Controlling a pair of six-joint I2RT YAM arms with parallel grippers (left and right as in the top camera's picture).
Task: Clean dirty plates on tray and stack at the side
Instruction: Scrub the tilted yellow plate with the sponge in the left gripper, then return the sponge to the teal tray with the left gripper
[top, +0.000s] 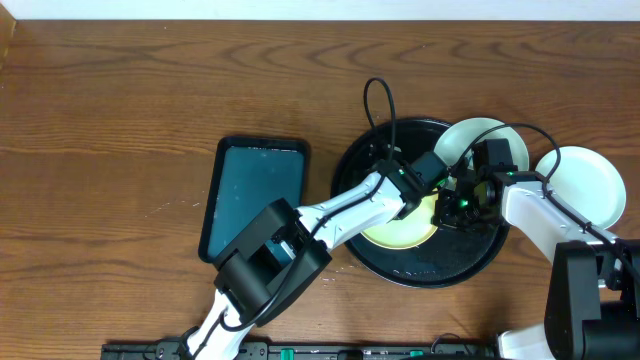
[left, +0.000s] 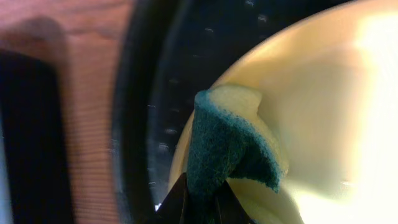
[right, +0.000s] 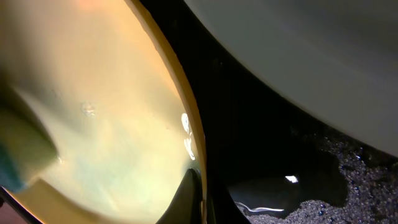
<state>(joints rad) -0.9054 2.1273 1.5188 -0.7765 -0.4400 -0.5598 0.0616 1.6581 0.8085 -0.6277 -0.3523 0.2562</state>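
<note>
Left wrist, left hand clamped on sponge atop yellow plate, right hand, closure unclear

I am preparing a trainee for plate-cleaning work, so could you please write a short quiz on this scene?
1. Which does the left gripper hold? A) a white round plastic plate; B) a yellow foam sponge with a green scrub face; C) nothing.
2. True or false: every plate lies wholly inside the large round black tray.
3. Fill in: the round plastic plate under the sponge is pale ______.
Key: 1 B. 2 false: one white plate rests on the brown wooden tabletop, right of the tray. 3 yellow.
</note>
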